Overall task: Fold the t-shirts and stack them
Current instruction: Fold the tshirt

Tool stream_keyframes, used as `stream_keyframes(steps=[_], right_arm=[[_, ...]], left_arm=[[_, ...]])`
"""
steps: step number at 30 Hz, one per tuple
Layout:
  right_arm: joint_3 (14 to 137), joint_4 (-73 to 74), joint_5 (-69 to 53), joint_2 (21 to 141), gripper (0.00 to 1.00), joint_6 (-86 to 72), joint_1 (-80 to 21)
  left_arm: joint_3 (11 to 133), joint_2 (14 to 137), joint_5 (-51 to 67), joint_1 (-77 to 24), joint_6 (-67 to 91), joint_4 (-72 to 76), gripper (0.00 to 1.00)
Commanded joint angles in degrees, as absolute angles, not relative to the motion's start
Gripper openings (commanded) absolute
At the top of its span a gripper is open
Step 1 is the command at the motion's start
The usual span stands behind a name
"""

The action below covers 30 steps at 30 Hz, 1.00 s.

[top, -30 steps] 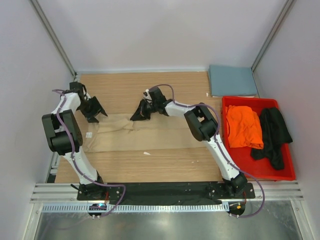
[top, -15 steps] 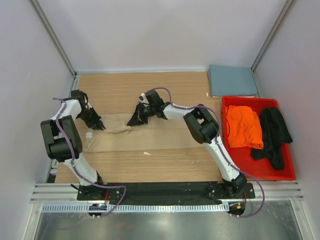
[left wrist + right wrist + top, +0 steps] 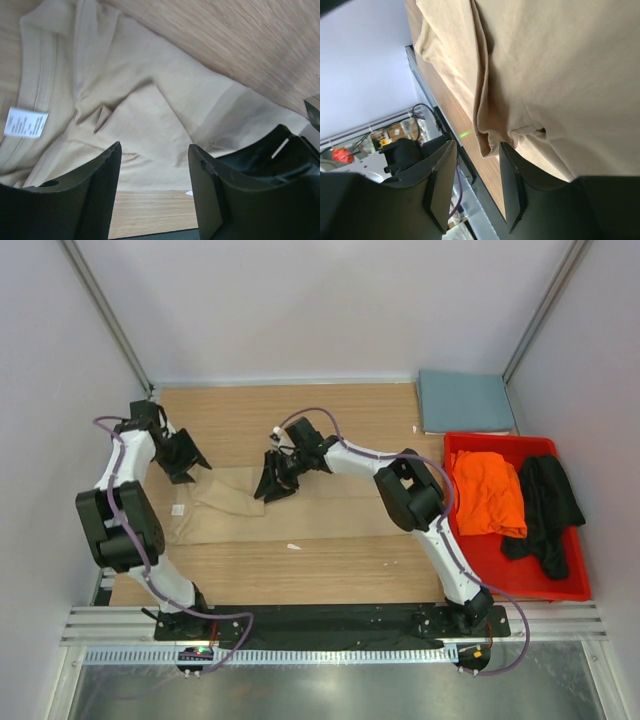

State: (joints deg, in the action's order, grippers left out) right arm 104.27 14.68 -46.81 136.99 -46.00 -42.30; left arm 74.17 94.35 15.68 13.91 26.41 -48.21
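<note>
The tan-beige t-shirt lies half folded across the middle of the table, its left end rumpled. My left gripper is open and empty, hovering just above the shirt's far left corner. In the left wrist view the gripper looks down on the creased cloth and a white label. My right gripper is open over the shirt's upper middle. In the right wrist view a hanging fold of tan cloth rests against one finger, not clamped. The orange shirt and black shirt lie in the bin. The slate blue-grey shirt lies folded at the back right.
The red plastic bin stands along the right edge of the table. A small white scrap lies on the wood in front of the tan shirt. Grey walls close in the left, back and right sides.
My left gripper has lifted off the shirt's left end. My right gripper has shifted slightly nearer. The shirt's left part now lies flatter.
</note>
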Motion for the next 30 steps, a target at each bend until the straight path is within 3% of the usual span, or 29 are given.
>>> stream_keyframes(steps=[1,6,8,18,30], right_arm=[[109.2,21.9,-43.3,133.4,0.46,-38.6,-41.4],[106.5,21.2,-41.4,131.3,0.47,-39.1,-39.6],[104.8,19.9,-41.2,130.2,0.46,-39.7,-38.5],[101.8,16.8,-43.0,129.8,0.45,-41.6,-37.0],[106.0,18.5,-44.3,133.3,0.45,-40.4,-39.3]], left_arm=[[79.9,102.3,20.2,13.4,22.6,-47.4,0.56],[84.7,109.2,16.3,10.3,20.6,-48.8,0.56],[86.1,111.0,13.5,8.0,20.0,-48.8,0.52],[86.9,110.7,-1.2,2.4,18.5,-49.0,0.46],[88.5,114.6,-1.9,1.8,18.0,-49.5,0.43]])
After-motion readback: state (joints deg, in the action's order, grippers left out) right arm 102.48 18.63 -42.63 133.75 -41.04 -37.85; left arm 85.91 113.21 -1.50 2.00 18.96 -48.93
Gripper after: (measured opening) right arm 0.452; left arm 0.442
